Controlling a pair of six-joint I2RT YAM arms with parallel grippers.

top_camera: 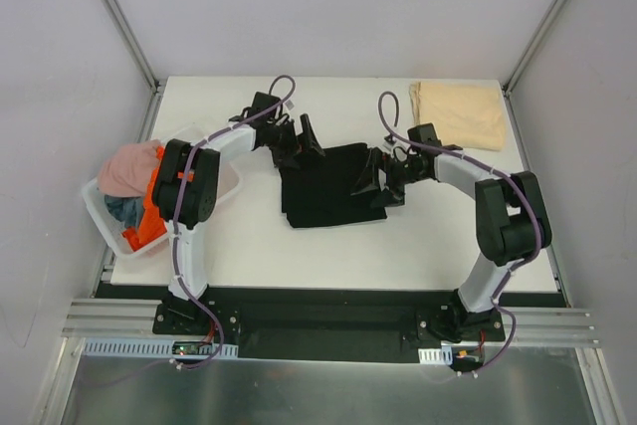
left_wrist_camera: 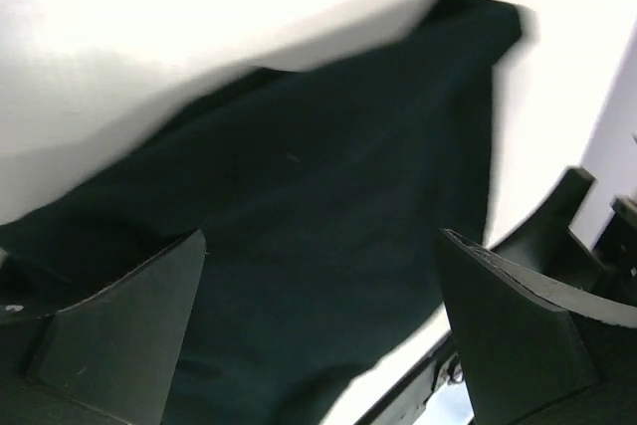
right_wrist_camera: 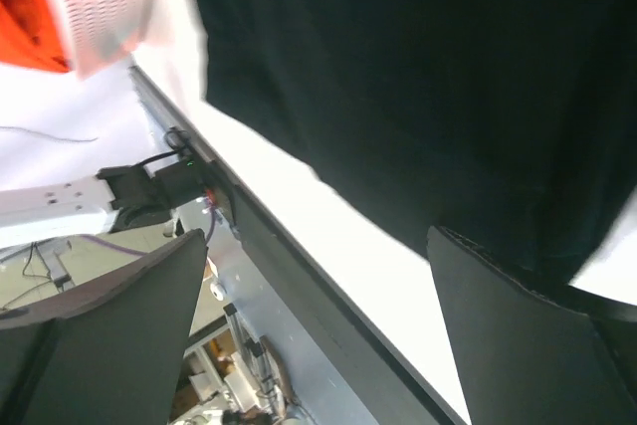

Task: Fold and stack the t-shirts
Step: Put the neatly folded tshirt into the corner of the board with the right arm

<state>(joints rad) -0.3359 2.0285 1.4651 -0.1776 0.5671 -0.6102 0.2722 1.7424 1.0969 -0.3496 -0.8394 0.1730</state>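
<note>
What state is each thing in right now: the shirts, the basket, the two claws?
black tee: flat mid-table, folded to a rough rectangle.
tan tee: folded, far right corner.
basket: at the table's left edge, holding tees.
pink tee: crumpled, in basket.
orange tee: crumpled, in basket.
grey-blue tee: crumpled, in basket.
left gripper: open, empty, over black tee.
right gripper: open, empty, at black tee's edge.
</note>
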